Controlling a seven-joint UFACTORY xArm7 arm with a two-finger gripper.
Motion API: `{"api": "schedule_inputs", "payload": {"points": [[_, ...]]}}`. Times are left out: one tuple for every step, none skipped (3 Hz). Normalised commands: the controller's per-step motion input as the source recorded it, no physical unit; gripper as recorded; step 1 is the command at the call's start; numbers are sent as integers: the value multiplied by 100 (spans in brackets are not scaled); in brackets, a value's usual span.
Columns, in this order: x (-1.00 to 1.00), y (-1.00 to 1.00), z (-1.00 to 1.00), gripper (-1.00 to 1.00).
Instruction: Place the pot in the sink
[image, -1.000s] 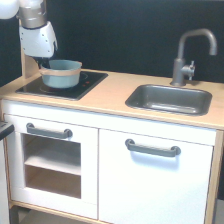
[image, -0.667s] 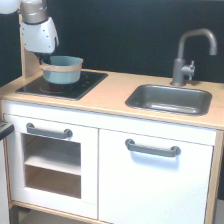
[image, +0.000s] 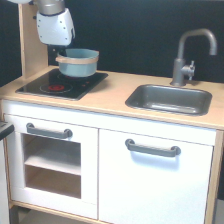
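Note:
The blue-grey pot (image: 78, 63) with its tan rim band hangs just above the back right part of the black stovetop (image: 62, 85), slightly tilted. My gripper (image: 61, 53) comes down from the white arm body (image: 55, 26) and is shut on the pot's left rim; its fingertips are mostly hidden by the rim. The sink (image: 150, 96), a dark grey metal basin, is set into the wooden counter toward the exterior view's right. It holds nothing, and it lies well apart from the pot.
A grey curved faucet (image: 187, 55) stands behind the sink. A wooden upright panel (image: 30, 45) rises at the counter's left end, close to the arm. Bare wooden counter (image: 112, 92) lies between stovetop and sink. White cabinet doors with grey handles sit below.
The gripper has risen and moved toward the exterior view's right, carrying the pot up off the stovetop's middle toward its right edge.

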Motion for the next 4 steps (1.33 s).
{"api": "schedule_inputs", "payload": {"points": [[100, 19, 27, -100], [100, 70, 1, -91], [100, 77, -37, -100], [100, 16, -47, -100]]}}
